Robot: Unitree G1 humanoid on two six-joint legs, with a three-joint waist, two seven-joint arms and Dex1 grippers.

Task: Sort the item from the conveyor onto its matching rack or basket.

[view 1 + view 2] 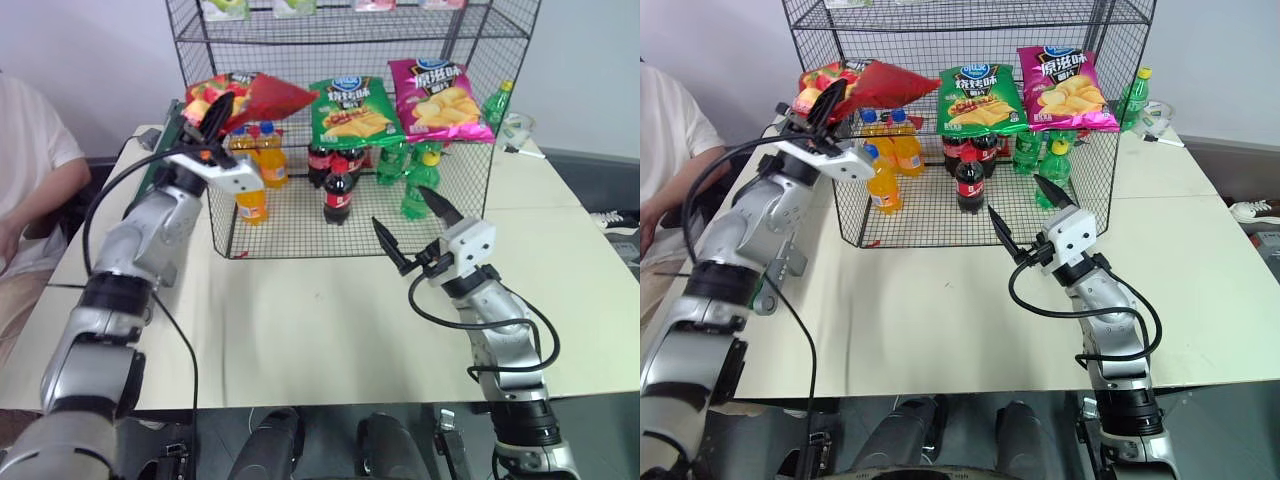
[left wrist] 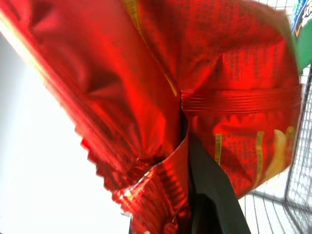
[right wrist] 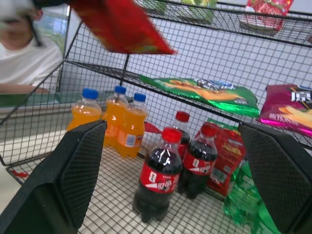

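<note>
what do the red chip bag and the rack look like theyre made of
Red chip bag: thin glossy plastic or foil film, judging by sharp highlights, creases and a crimped zigzag seal edge.

Rack: dark wire mesh, probably coated or painted metal; its thin rods form an even grid that you can see through.

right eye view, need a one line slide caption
Left gripper holds the red chip bag up at the wire rack; right gripper hovers open.

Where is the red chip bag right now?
The red chip bag is up in the air in the left gripper, at the left end of the rack's middle shelf, beside the green chip bag and above the orange bottles.
</note>
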